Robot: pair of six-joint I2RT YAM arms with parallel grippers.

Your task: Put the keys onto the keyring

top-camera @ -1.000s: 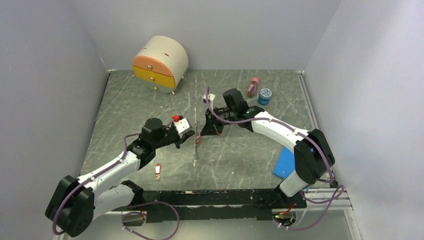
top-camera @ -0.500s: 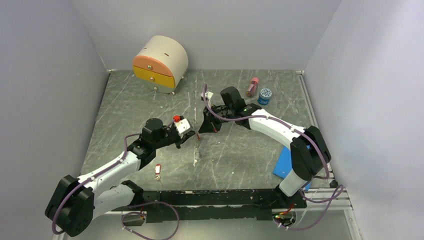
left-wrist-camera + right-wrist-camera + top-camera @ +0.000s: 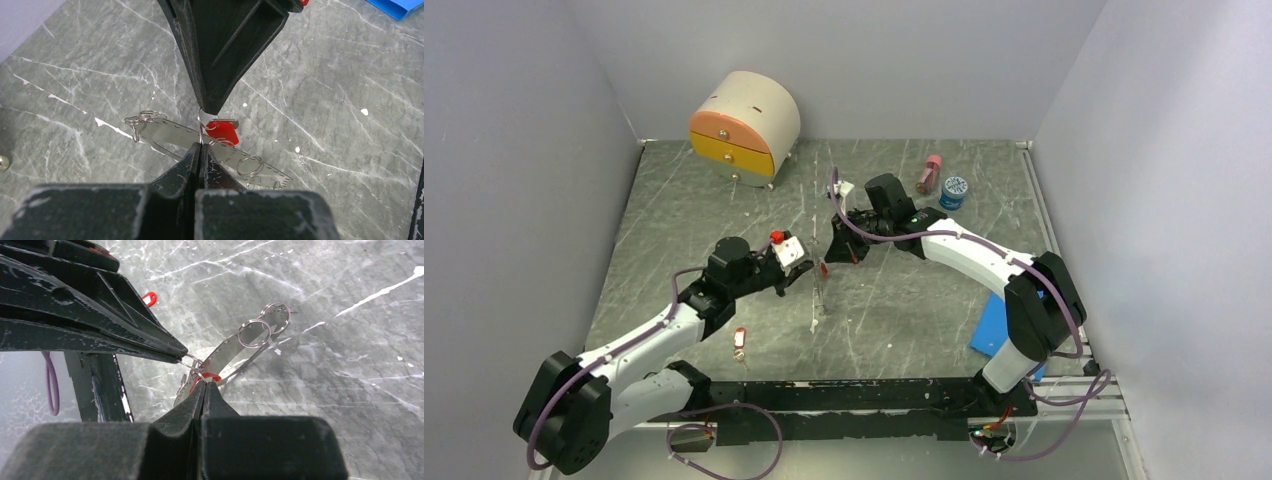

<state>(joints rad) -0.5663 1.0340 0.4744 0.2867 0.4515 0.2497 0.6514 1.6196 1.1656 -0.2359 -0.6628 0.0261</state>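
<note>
Now the right jaws are shut; both jaws are pinching the keyring (image 3: pixel 200 125), and a red key (image 3: pixel 222 131) is apparently hanging on it.

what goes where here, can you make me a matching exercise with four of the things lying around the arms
Things:
1. drawer box
2. pink bottle
3. blue sheet
4. loose red-tagged key

Places:
A. lying beside the left arm
B. far left corner of the table
C. near side, by the base of the right arm
D. far side, just left of the blue-lidded jar

Pairs: 1-B, 2-D, 3-C, 4-A
</note>
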